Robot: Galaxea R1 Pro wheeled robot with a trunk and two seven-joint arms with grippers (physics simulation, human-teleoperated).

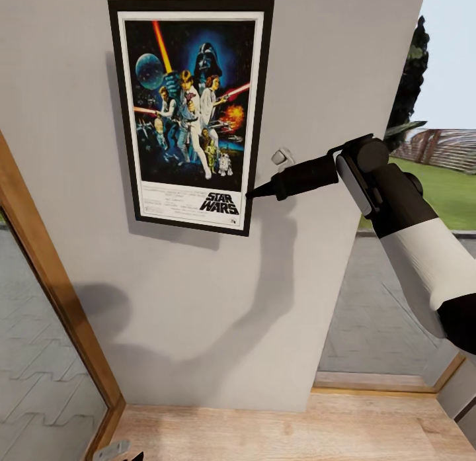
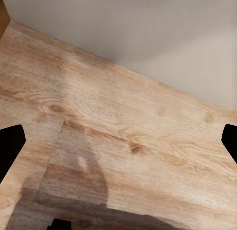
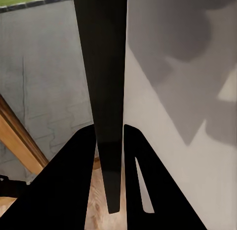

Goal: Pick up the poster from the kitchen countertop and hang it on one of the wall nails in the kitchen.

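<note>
Pale grey-white wall (image 1: 218,302) fills most of the head view, rising from a light wood floor (image 1: 277,428). Against that wall, high up, sits the poster (image 1: 192,114), a portrait Star Wars sheet in a thin black frame with a white border, its logo at the bottom and its top edge near the upper limit of the picture. It looks slightly tilted and casts a soft shadow on the wall below and to its left.

At the poster's lower right edge, just above the corner, the right gripper (image 1: 254,193) meets the frame, its dark fingers tapering to a point there. In the right wrist view the same frame edge (image 3: 106,91) runs as a long black strip between the two black fingers (image 3: 69,190), which close on it from either side. The white-and-black right arm (image 1: 410,236) reaches in from the right of the poster, and its shadow falls across the wall beneath.

A small pale fitting (image 1: 283,157) shows on the wall just right of the poster, above the gripper. Left of the poster a wood-framed glass panel (image 1: 39,315) shows paving; right of the wall, grass and a dark tree (image 1: 406,84) lie outside.

The left gripper (image 2: 118,141) hangs over the wood floor, its fingertips (image 2: 10,146) wide apart at opposite edges of the left wrist view.
</note>
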